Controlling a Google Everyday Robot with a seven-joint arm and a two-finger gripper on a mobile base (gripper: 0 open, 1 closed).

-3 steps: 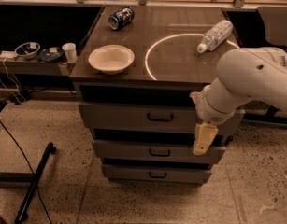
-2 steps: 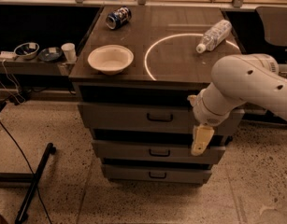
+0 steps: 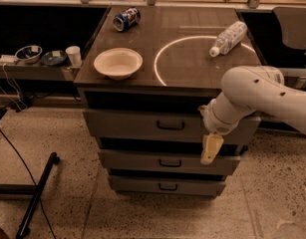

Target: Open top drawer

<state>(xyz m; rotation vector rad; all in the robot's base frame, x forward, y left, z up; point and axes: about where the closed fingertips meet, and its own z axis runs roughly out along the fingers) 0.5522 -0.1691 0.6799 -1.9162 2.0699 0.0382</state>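
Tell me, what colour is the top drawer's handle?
The handle is black, camera view; the gripper hangs lower right of it.

In front of the top drawer (image 3: pixel 137 125) the floor (image 3: pixel 92 208) lies open and its black handle (image 3: pixel 170 126) stands unblocked, the gripper (image 3: pixel 211 152) hanging down to the handle's right before the middle drawer (image 3: pixel 142 159), a black pole (image 3: pixel 37 195) lying off left.

The claw (image 3: pixel 211 151) hangs low before the drawers. Its arm (image 3: pixel 257 93), cut off by the right edge, hides the right end of the top drawer (image 3: pixel 137 125) just above the claw. Far up and left of the claw, the label of the can (image 3: pixel 126 19) on the bench (image 3: pixel 192 59) is too blurred to read.
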